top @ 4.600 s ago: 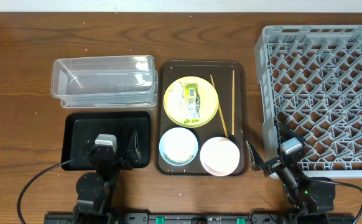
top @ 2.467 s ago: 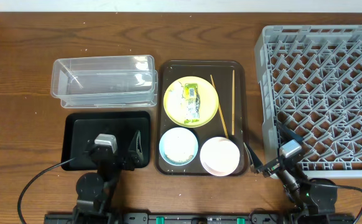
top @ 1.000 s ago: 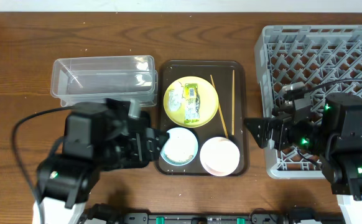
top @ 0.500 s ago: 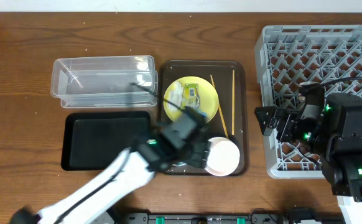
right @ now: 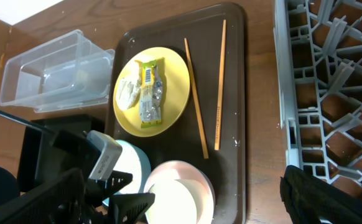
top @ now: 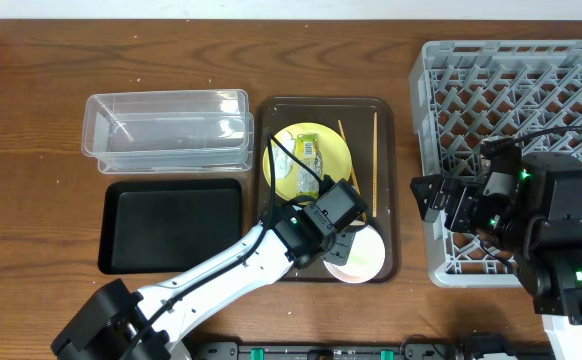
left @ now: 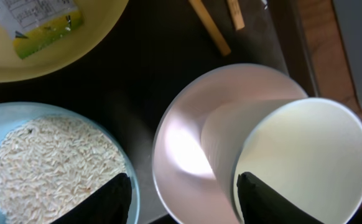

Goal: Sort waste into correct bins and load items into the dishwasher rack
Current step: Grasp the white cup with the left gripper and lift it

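1. Waste and dishes share the dark brown serving tray (top: 271, 120). On its far half, the yellow plate (top: 333, 150) carries the snack wrapper (right: 150, 93) and the crumpled tissue (right: 128, 92). The right wrist view shows these two clearly apart, while overhead they blur together.
2. Two chopsticks (top: 375, 160) lie along the serving tray's right side beside the plate, one slanted and one nearly straight.
3. On the serving tray's near left, the light-blue bowl (left: 19, 111) holds loose rice scraps (left: 44, 168). Only the left wrist view shows them; overhead, the left arm (top: 221, 275) covers this bowl.
4. The white-pink bowl (top: 366, 262) sits at the serving tray's near right corner. The left wrist view shows a smooth white rounded shape (left: 299, 162) inside it, and I cannot tell what it is.
5. The left gripper (left: 184, 202) hangs over the serving tray's near end. Its jaws stand partly apart, astride the white-pink bowl's rim on the side facing the light-blue bowl, and nothing is clamped. I cannot tell whether they touch the rim.
6. The right gripper (top: 429, 195) is just off the serving tray's right edge, above the left wall of the dishwasher rack (top: 511, 100). Its jaws are wide and empty.
7. Left of the serving tray on the tabletop (top: 31, 150), the clear tub (top: 166, 130) lies farther back and the black tray (top: 171, 225) nearer. The overhead view shows both whole, the right wrist view only part of the black tray.
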You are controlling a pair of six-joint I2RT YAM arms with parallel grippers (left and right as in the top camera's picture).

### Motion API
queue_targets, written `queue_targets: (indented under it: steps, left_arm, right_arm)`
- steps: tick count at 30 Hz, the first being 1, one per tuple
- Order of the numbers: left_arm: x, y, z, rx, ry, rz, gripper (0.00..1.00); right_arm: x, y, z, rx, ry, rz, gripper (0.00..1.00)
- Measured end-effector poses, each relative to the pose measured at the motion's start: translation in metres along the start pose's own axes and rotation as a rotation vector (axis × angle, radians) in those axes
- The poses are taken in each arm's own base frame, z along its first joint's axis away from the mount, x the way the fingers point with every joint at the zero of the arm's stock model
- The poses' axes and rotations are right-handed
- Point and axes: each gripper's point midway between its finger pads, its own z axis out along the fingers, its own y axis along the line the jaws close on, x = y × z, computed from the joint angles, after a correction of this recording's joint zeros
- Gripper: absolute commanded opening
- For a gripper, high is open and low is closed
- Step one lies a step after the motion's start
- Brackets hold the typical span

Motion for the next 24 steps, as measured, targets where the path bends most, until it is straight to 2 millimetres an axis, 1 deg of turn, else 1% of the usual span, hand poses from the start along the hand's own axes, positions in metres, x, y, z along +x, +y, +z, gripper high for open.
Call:
queue_targets:
  steps: [4,10,14,15,16,18,21,23,24]
  left_arm:
    - [-0.001,-0.001,0.000,0.006,-0.004,-0.016,0.51]
    - [-0.002,-0.007,0.000,0.026,-0.008,-0.013,0.51]
    - [0.001,-0.016,0.001,0.045,-0.006,0.009,0.50]
    - [0.002,-0.019,0.002,0.048,-0.005,0.015,0.46]
    - [0.004,-0.021,0.004,0.051,0.000,0.020,0.40]
    - [0.009,-0.025,0.008,0.050,0.016,0.033,0.31]
    - [0.012,-0.026,0.010,0.047,0.023,0.038,0.21]
    - [0.011,-0.023,0.009,0.043,0.024,0.032,0.19]
    - [0.011,-0.021,0.009,0.039,0.026,0.028,0.14]
  right_arm:
    - [0.002,-0.001,0.000,0.003,0.009,0.003,0.99]
    - [0.003,-0.001,0.000,0.004,0.011,0.004,0.99]
    - [0.005,-0.002,0.000,0.007,0.018,0.007,0.99]
    - [0.005,-0.002,0.000,0.008,0.020,0.007,0.99]
    - [0.006,-0.002,0.000,0.009,0.023,0.008,0.99]
    - [0.007,-0.003,0.000,0.011,0.026,0.010,0.99]
    - [0.008,-0.003,0.000,0.013,0.033,0.011,0.99]
    - [0.009,-0.003,0.000,0.014,0.035,0.012,0.99]
    - [0.009,-0.003,0.000,0.014,0.035,0.012,0.99]
